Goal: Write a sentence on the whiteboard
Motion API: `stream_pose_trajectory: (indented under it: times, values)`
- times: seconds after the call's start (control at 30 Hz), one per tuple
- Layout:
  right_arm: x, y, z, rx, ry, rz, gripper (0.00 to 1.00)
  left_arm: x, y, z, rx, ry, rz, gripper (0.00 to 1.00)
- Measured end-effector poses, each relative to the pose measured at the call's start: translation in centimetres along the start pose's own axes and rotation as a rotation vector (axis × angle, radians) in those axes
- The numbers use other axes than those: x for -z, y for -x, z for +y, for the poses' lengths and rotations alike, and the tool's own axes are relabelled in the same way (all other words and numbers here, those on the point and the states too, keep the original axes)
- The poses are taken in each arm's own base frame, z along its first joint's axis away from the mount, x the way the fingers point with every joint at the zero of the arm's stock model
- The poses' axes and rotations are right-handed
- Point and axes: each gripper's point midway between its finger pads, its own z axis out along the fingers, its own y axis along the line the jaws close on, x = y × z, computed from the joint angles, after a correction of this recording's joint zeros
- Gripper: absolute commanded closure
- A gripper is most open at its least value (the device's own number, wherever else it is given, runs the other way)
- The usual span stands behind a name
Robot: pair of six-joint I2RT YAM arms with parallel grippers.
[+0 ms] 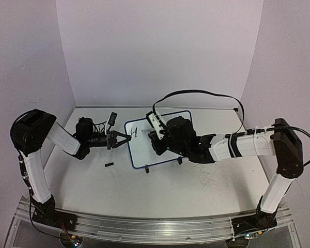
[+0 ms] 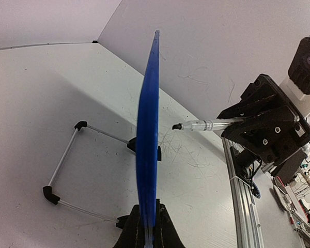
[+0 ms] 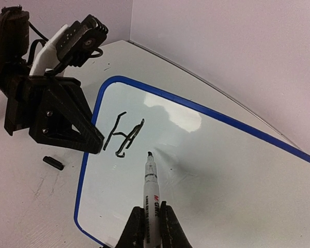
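The whiteboard (image 1: 143, 151) stands tilted on its wire stand (image 2: 66, 155) in the middle of the table. Its blue rim (image 2: 147, 129) shows edge-on in the left wrist view. My left gripper (image 2: 147, 219) is shut on the rim at the board's left edge (image 1: 126, 138). A black mark like an H (image 3: 123, 135) is drawn near that edge. My right gripper (image 3: 152, 214) is shut on a white marker (image 3: 151, 186), uncapped, with its black tip just right of the mark. I cannot tell whether the tip touches the board (image 3: 217, 170). The right gripper (image 1: 156, 138) hangs over the board's middle.
The marker's black cap (image 1: 109, 165) lies on the table left of the board's lower corner, also in the right wrist view (image 3: 52, 163). White walls close the back and both sides. An aluminium rail (image 1: 155, 227) runs along the near edge. A black cable (image 1: 206, 93) arcs above the right arm.
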Motion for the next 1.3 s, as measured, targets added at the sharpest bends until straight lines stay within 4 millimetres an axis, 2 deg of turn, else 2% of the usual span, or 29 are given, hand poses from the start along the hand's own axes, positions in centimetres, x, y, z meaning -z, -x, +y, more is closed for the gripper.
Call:
stream_pose_trajectory:
  times: [0.5,1.3]
  values:
    - [-0.3,0.2,-0.6,-0.010,-0.023,-0.009,1.00,0.0,0.0,0.0,0.000,0.000,0.000,1.00]
    - [-1.1,0.1,-0.4,-0.009,-0.020,-0.006,1.00,0.0,0.0,0.0,0.000,0.000,0.000,1.00]
